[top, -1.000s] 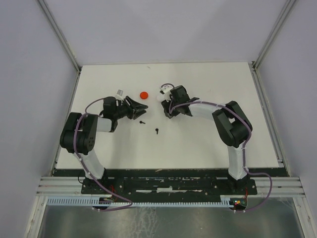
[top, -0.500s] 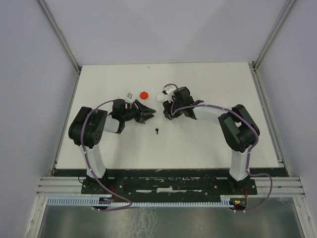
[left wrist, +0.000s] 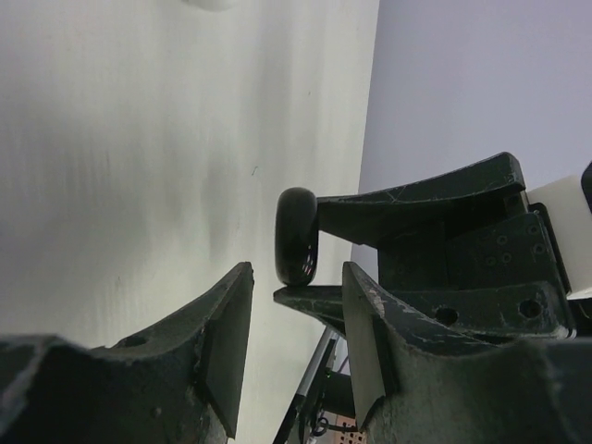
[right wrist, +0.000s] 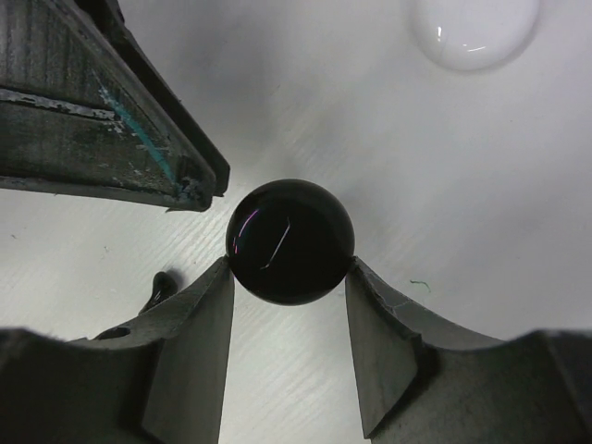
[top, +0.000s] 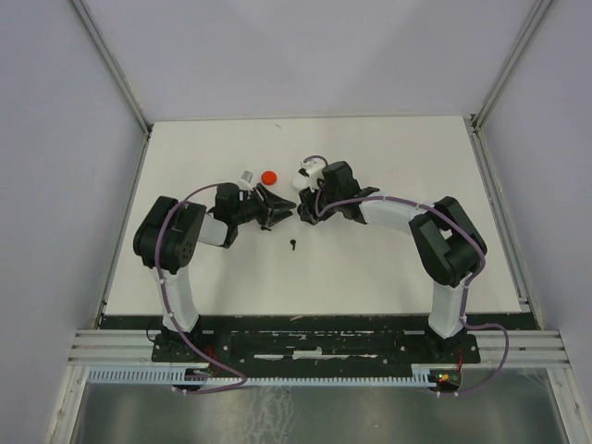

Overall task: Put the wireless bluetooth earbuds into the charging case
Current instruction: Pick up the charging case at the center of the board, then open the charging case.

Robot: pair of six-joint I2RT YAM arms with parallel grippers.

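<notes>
**Operator:** Where are the earbuds?

**Technician:** Two black earbuds lie on the white desk [top: 398,268]. One is on the near side of the two grippers, apart from both, and nothing touches it (it is too small in the overhead view to give its orientation).

**Operator:** What is the condition of the left gripper?

**Technician:** The left gripper [top: 280,213] sits low over the middle of the desk and points toward the right arm. Its fingers [left wrist: 227,342] stand apart, with the edge of the black round case visible between them. Their tips are just beside the black round case [right wrist: 289,242]. Contact with the case cannot be confirmed.

**Operator:** And the right gripper?

**Technician:** The right gripper [top: 302,207] faces the left one, nearly tip to tip. Its fingers [right wrist: 388,351] are clamped on the black round case, one on each side of the rim. The left wrist camera sees the case edge-on. Whether the case also rests on the desk cannot be determined.

**Operator:** What lies beyond the grippers?

**Technician:** A red disc [top: 269,178] lies on the desk just beyond the left gripper. A white disc [right wrist: 476,32] lies beyond the tips of the right gripper. The two discs are near each other but apart.
</notes>
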